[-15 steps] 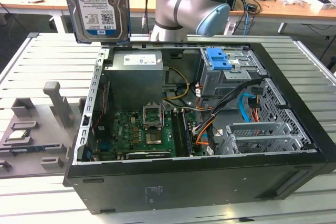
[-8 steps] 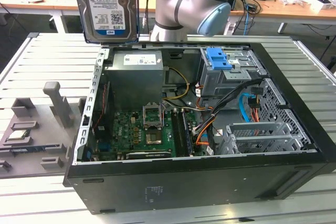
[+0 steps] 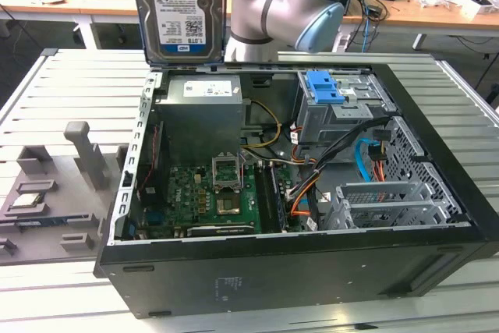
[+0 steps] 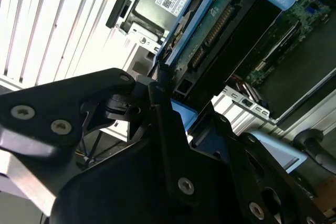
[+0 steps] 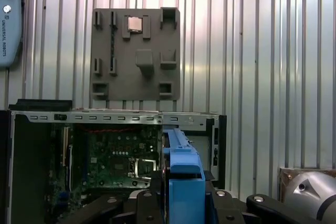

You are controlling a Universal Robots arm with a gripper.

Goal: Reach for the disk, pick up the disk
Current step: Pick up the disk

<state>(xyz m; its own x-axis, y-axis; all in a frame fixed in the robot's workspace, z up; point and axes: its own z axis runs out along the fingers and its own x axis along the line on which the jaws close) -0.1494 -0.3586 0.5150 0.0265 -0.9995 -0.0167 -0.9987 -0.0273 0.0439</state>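
My hand point(image 5: 181, 190) is clamped on the disk point(image 3: 178, 9), holding it upright and clear above the power-supply edge of the open case point(image 3: 437, 115) on the slatted bench point(image 3: 70, 83).

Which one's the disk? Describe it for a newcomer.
Find the open black computer case on the slatted table. Above its far edge, beside the robot arm, the disk stands upright, held by the gripper. Unlike the blue latch below, it is a flat slab with a white-and-blue label.
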